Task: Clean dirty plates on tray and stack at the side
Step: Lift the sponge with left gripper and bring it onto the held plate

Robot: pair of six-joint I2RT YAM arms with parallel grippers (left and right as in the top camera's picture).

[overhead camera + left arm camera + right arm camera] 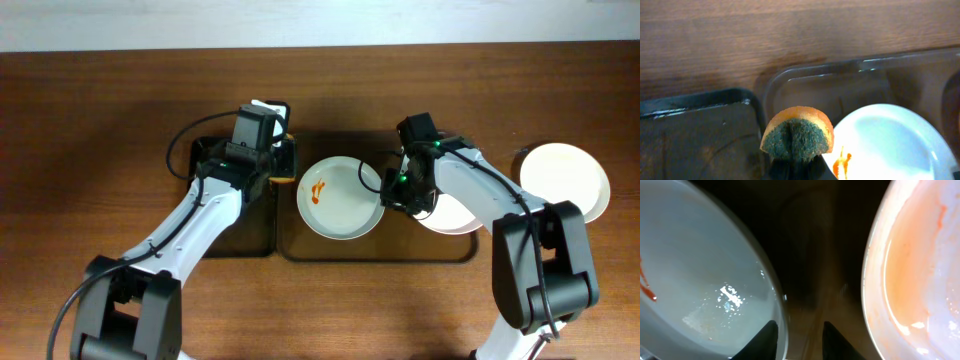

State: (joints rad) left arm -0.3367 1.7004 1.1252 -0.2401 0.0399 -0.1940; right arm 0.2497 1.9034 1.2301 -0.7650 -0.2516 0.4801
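Note:
A white plate point(340, 197) with an orange sauce smear lies at the left end of the dark tray point(300, 248). A second smeared plate point(455, 215) lies to its right, partly under my right arm. A clean white plate point(565, 180) sits on the table at the right. My left gripper point(280, 155) is shut on an orange and green sponge point(797, 132), held above the tray's left edge beside the smeared plate point(890, 145). My right gripper point(800, 340) is open, its fingers straddling the right rim of the left plate point(700, 270). The second plate point(920, 270) is apart from them.
A black tray point(235, 235) lies left of the dark tray, under my left arm. Cables run along both arms. The wooden table extends to both sides.

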